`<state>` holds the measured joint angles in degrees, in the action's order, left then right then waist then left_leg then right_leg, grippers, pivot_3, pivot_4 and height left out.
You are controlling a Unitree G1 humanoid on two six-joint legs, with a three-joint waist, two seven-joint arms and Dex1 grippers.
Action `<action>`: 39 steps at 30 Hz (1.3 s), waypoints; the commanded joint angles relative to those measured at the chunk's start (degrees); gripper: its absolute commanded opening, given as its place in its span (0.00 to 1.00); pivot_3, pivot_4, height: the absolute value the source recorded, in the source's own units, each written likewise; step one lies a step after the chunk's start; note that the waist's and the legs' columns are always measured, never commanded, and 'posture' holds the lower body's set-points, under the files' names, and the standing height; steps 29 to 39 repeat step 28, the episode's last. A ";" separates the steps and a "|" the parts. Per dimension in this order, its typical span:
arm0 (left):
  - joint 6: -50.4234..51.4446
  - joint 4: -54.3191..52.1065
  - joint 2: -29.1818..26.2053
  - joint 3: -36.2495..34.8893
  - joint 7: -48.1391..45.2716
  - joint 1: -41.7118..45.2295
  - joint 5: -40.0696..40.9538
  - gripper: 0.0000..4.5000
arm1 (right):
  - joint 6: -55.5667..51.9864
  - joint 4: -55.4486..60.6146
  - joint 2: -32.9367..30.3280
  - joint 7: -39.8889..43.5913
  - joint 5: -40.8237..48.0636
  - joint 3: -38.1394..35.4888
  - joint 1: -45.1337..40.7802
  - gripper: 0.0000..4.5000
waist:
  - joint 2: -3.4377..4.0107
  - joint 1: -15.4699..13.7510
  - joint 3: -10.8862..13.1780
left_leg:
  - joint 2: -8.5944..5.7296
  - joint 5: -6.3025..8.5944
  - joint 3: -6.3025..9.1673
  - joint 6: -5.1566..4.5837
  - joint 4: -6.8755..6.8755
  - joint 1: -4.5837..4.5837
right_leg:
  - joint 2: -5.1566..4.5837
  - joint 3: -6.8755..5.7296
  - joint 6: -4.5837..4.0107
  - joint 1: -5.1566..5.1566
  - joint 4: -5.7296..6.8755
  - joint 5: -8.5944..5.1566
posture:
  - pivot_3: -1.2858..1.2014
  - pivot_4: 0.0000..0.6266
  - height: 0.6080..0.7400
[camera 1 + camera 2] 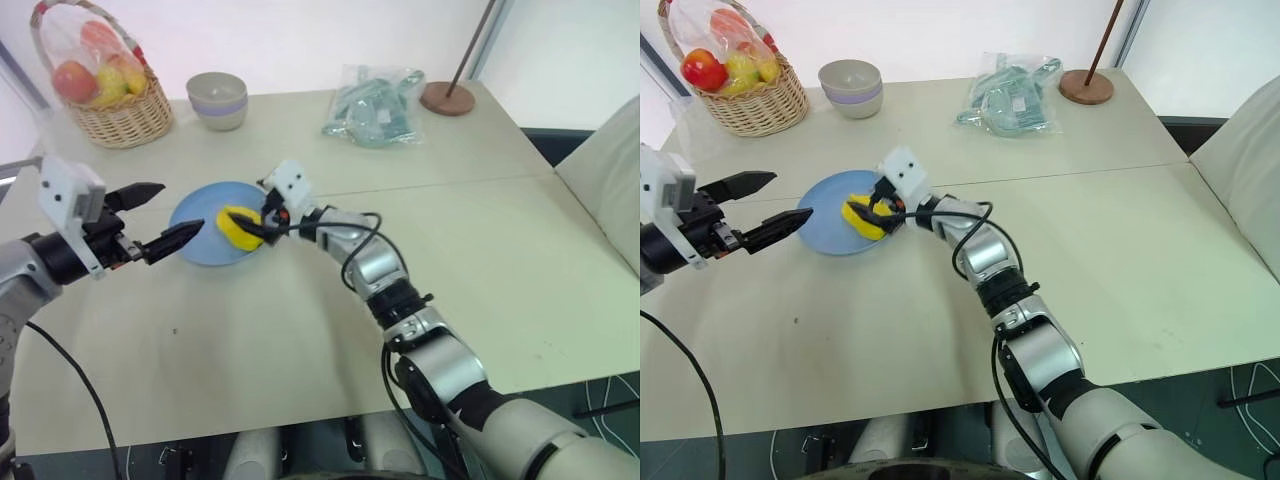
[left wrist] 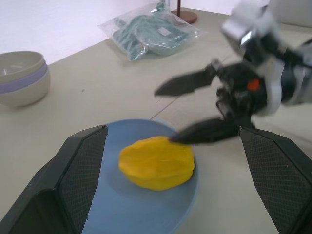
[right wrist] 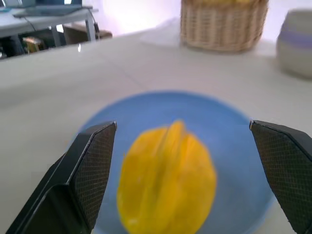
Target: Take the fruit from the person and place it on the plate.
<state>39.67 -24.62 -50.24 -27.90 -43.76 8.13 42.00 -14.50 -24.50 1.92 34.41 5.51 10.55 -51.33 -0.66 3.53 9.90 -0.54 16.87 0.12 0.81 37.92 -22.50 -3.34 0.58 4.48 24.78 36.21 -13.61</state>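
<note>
The yellow lobed fruit [image 1: 238,226] lies on the light-blue plate [image 1: 196,243], left of the table's middle. My right gripper [image 1: 262,214] hovers just right of the fruit, open, with the fingers spread wider than the fruit and nothing held; in the right wrist view the fruit [image 3: 168,183] sits between and beyond them. My left gripper [image 1: 181,208] is open and empty at the plate's left rim, pointing at the fruit [image 2: 157,162]. In the left wrist view the lower finger of the right gripper [image 2: 168,115] is close to the fruit's edge. The person is out of view.
At the back left stands a wicker basket [image 1: 118,112] with bagged red and yellow fruits, and a grey-lavender bowl [image 1: 217,100] is beside it. A clear bag of teal items [image 1: 378,105] and a round brown stand base [image 1: 447,97] sit at the back right. A pale cushion [image 1: 605,170] borders the table's right.
</note>
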 commanded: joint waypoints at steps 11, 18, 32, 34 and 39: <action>-0.34 0.52 -3.20 -2.07 -5.16 -2.75 0.60 1.00 | -34.91 39.35 -31.17 13.35 10.96 -1.69 8.09 0.99 | -0.01 -1.16 0.00 | 0.00 0.01 -0.01 -0.05 0.00 -0.01 | -0.03 -0.02 -0.17 -0.02 -0.08 -0.10 | 0.52 0.24 1.00; -0.65 1.22 -4.61 -3.33 -6.27 -3.45 0.44 1.00 | -35.39 46.09 -41.24 16.63 13.68 -4.57 12.62 0.99 | 0.06 -1.11 0.04 | 0.00 0.01 -0.01 -0.06 0.01 0.02 | 0.01 -0.02 -0.14 -0.03 -0.05 -0.09 | 0.52 0.24 1.00; -0.71 1.38 -5.09 -4.02 -6.73 -3.68 -0.05 1.00 | -36.79 48.34 -44.42 15.82 17.58 -8.36 13.39 0.99 | 0.04 -1.56 0.05 | 0.01 0.01 -0.01 -0.08 0.08 0.01 | 0.05 -0.04 -0.04 -0.09 -0.07 -0.03 | 0.52 0.24 1.00; -0.71 1.38 -5.09 -4.02 -6.73 -3.68 -0.05 1.00 | -36.79 48.34 -44.42 15.82 17.58 -8.36 13.39 0.99 | 0.04 -1.56 0.05 | 0.01 0.01 -0.01 -0.08 0.08 0.01 | 0.05 -0.04 -0.04 -0.09 -0.07 -0.03 | 0.52 0.24 1.00; -0.71 1.38 -5.09 -4.02 -6.73 -3.68 -0.05 1.00 | -36.79 48.34 -44.42 15.82 17.58 -8.36 13.39 0.99 | 0.04 -1.56 0.05 | 0.01 0.01 -0.01 -0.08 0.08 0.01 | 0.05 -0.04 -0.04 -0.09 -0.07 -0.03 | 0.52 0.24 1.00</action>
